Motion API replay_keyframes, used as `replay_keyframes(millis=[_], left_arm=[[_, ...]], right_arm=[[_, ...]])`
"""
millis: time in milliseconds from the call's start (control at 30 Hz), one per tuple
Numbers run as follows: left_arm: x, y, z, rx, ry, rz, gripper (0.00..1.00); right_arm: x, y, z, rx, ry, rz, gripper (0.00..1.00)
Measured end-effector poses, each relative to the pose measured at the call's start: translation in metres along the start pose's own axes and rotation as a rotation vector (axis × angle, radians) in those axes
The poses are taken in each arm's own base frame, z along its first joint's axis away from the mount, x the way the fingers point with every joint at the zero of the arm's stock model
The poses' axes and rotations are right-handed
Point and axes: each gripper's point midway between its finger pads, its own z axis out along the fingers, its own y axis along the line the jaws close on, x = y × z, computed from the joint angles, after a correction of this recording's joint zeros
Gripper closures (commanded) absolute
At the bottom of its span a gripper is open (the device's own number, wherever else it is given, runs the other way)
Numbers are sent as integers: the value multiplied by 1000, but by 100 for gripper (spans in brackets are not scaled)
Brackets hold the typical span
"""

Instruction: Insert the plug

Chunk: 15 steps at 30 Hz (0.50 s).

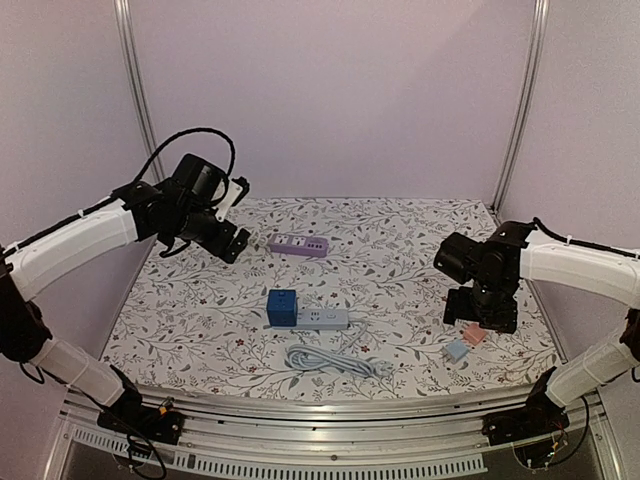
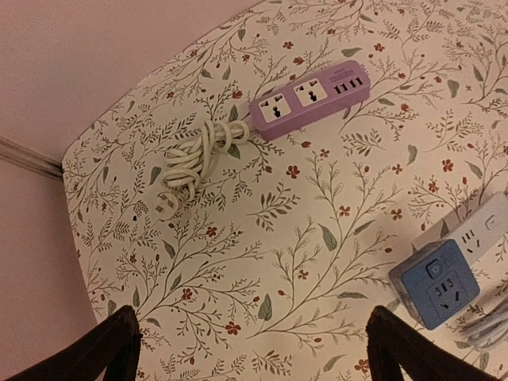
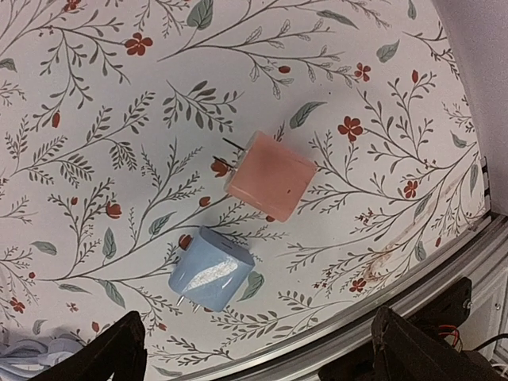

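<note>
Right gripper is hanging wide open with nothing in it, hovering just above two plugs close to the metal rail. Pink plug is lying flat on the floral cloth straight ahead of the jaws, roughly centred between them and clear of both fingers. Blue plug is sitting just beside it, nearer the gripper; can't tell if the two are touching. Both are looking like smooth, matte plastic cubes with rounded corners, the blue one showing a pale patch on its top face. Pink one's two thin metal prongs are pointing away from the gripper and toward the left of the wrist view, so its long axis is running diagonal to the jaw line. Blue one's prongs are pointing back toward the gripper, on that same side. Left gripper is also standing fully open and empty, raised off the cloth, looking down on the purple power strip with its cream cord bundled off one end. White power strip with a blue cube adapter at one end is lying between the two grippers, pale cable coiling just beside it.
</note>
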Motion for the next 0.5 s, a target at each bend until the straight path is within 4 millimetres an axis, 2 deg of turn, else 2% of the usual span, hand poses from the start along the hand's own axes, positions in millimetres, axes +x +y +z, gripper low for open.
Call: replay_keyframes(millis=[167, 367, 500], left_arm=[[2, -7, -5, 48, -16, -24, 3], [9, -16, -11, 107, -31, -56, 6], [19, -21, -14, 136, -28, -70, 8]], right_arm=[[8, 6, 6, -29, 46, 102, 5], [26, 11, 31, -19, 133, 179, 9], [31, 12, 46, -37, 165, 240, 13]])
